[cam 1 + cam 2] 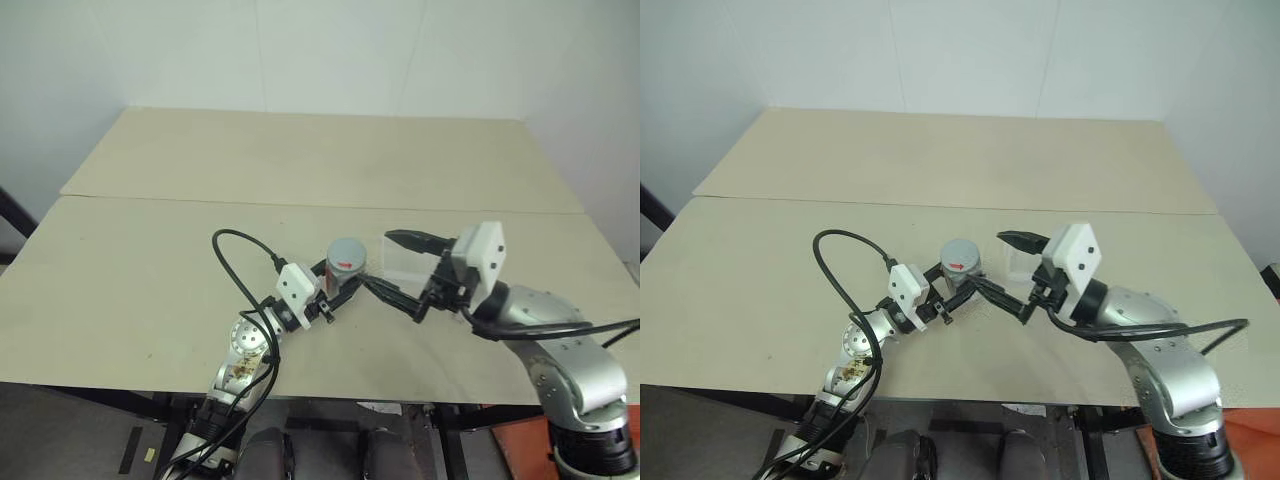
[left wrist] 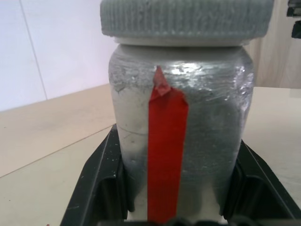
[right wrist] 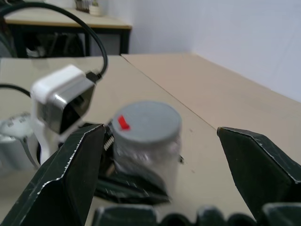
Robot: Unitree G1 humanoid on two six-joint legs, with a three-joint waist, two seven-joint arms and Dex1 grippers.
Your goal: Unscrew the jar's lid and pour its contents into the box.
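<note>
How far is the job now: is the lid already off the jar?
Done: the left hand grips the silvery-grey jar with red tape. In hand: the open right hand hovers beside its grey ribbed lid, which is on. Left: unscrewing, then pouring into the clear plastic box.

The scene is evenly and softly lit from above, and the table is rendered pale with only faint, diffuse shadows cast beneath the arms. A bright glare is seen on the silvery wrap of the jar in the left wrist view, where the wall behind is softened. In the right wrist view the jar is blurred and the near black fingers are sharp.
</note>
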